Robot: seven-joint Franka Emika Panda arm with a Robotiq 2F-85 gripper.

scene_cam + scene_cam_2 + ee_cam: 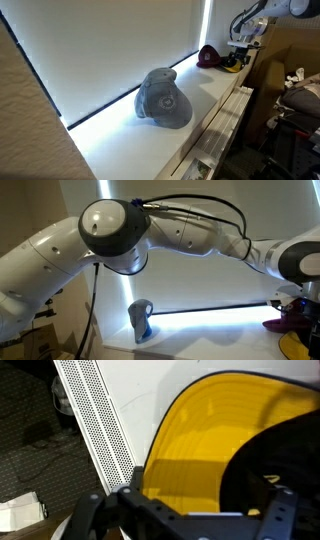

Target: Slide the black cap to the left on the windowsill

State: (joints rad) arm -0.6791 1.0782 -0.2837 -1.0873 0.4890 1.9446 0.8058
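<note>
The black cap (pixel 210 57) sits at the far end of the windowsill (pixel 150 145) in an exterior view, close to the front edge of the sill. I can see maroon-red on another cap beside it. Its yellow brim (pixel 215 445) fills most of my wrist view, curving up from the lower middle to the right edge, with the dark body of the cap showing at the right. The cap rests on the glossy white ledge and seems to lie tilted, though I cannot tell exactly how it is turned.

My gripper (pixel 238 55) is right over the cap. In the wrist view its dark fingers (pixel 95 515) stand spread wide at the bottom of the frame with the brim between and beyond them. They look released and are not clamped on anything. I cannot tell whether either finger touches the brim.

A bigger grey-blue cap (pixel 165 98) sits further along the ledge, well apart from the black one. It also shows small in the middle of an exterior view (pixel 141 320). The white arm (pixel 110 230) fills the foreground there and reaches to the right. Along the sill's front edge runs a perforated white vent strip (pixel 95 420), with dark floor below it.
</note>
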